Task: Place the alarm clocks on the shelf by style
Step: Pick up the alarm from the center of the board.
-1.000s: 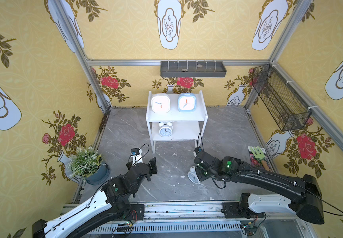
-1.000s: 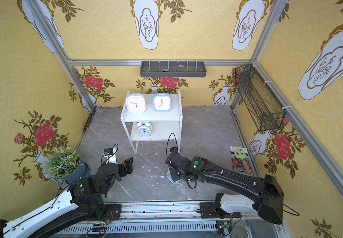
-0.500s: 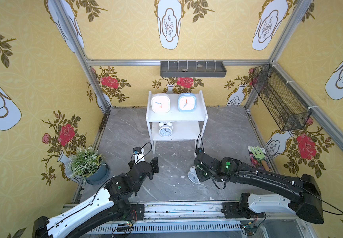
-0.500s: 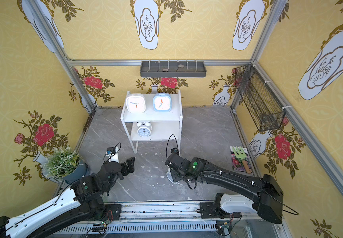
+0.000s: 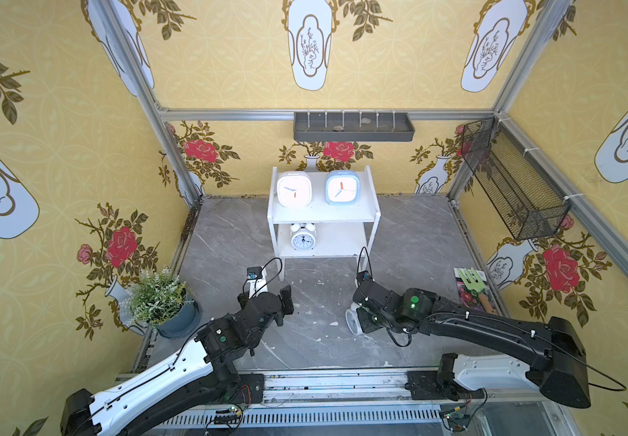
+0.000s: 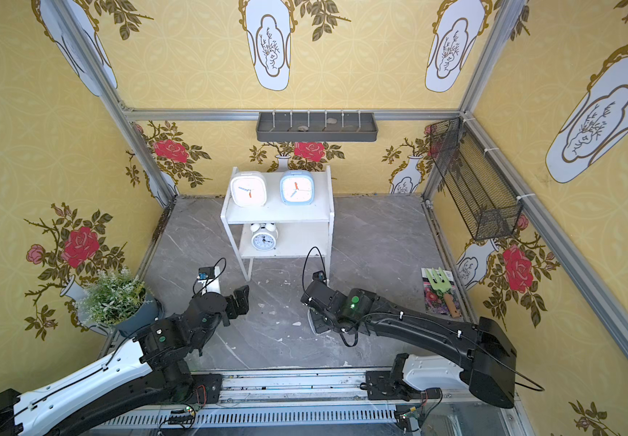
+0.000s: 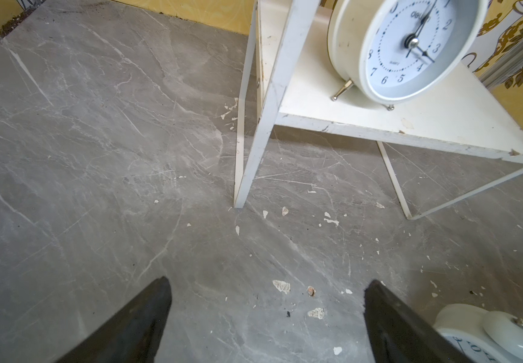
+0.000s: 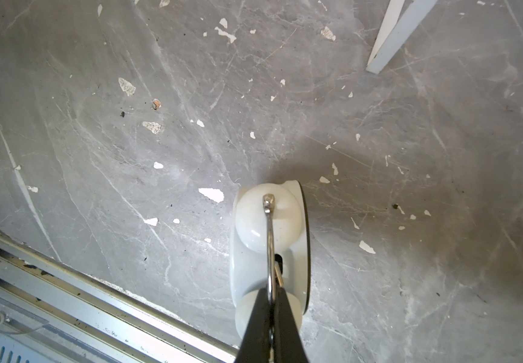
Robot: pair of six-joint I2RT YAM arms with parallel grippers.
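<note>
We logged the right jaws just clenched on the handle (image 8: 269,229) of the last twin-bell clock (image 5: 351,321), six o'clock of the shelf (image 5: 342,217); left jaws released; lift seemed next.

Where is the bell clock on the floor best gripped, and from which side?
By the thin metal handle arching over its two bells, from above. The clock stands with that handle uppermost, and it is slim enough to pinch, unlike the wide round body. The right gripper is shut on it.
</note>
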